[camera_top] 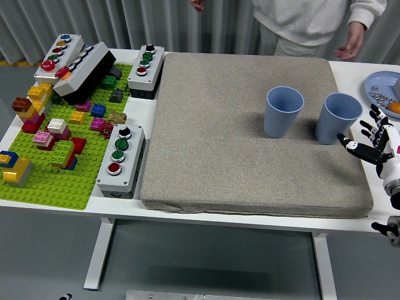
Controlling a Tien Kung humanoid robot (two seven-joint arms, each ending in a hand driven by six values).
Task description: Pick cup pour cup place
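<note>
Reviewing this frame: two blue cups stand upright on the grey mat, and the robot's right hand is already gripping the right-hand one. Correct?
Not quite. In the head view the right hand is open beside the right blue cup, not gripping it. Both it and the left blue cup do stand upright on the grey mat.
</note>
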